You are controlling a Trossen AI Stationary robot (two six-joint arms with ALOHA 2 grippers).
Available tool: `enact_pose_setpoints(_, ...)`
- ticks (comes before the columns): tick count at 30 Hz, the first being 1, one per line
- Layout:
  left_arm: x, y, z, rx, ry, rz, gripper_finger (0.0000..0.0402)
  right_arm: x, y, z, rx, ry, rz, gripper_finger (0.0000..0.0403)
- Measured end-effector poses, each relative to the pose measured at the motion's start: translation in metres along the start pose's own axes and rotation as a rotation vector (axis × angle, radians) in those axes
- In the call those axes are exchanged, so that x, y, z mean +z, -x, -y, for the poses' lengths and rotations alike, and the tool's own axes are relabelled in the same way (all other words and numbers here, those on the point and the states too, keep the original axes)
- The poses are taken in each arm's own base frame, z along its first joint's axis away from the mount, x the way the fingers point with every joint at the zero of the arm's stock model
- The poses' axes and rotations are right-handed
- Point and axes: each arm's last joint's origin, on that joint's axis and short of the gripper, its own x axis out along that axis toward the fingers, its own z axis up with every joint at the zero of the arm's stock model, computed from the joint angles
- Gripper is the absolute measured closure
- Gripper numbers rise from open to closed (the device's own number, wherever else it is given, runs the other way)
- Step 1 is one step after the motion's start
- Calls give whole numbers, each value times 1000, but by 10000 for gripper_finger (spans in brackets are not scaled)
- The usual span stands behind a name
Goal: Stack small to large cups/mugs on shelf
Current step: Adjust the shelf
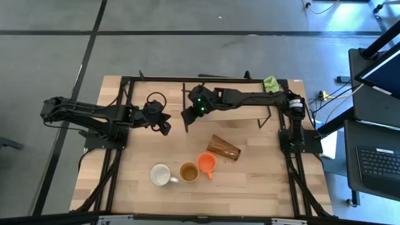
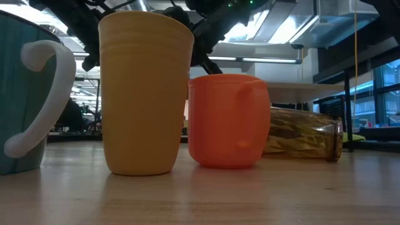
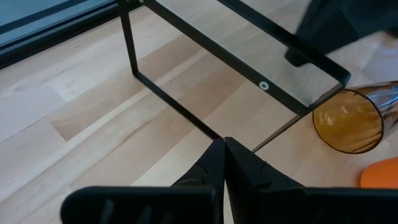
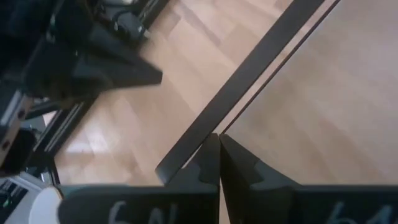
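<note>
Light-wood tabletop (image 1: 250, 181) edged by a black frame, on a grey floor; a green cloth (image 1: 271, 82) lies at the far right corner. The shelf (image 1: 240, 115) stands far of centre. White mug (image 1: 161, 175), tan-yellow mug (image 1: 189, 172) and orange cup (image 1: 207, 163) sit in a near row — the amber tumbler (image 1: 224, 148) lies on its side just behind. Left gripper (image 1: 166, 129) and right gripper (image 1: 185, 115) hang slightly apart, empty, near the shelf's left end.
</note>
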Motion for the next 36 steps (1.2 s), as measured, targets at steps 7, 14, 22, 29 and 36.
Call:
enact_pose_setpoints(7, 0, 0, 0, 0, 0, 0, 400, 12, 2, 11, -10, 1, 33, 398)
enact_pose_setpoints(14, 0, 0, 0, 0, 0, 0, 393, 29, 6, 16, 32, -8, 123, 398)
enact_pose_setpoints(22, 0, 0, 0, -4, 1, -3, 398, 34, 17, 24, -54, 70, 77, 389)
enact_pose_setpoints(29, -2, 2, 5, -32, -38, 3, 390, 37, 76, 14, -512, 407, -107, 354)
enact_pose_setpoints(36, -2, 5, 12, -81, -72, 25, 400, 48, 119, 39, -862, 253, -143, 355)
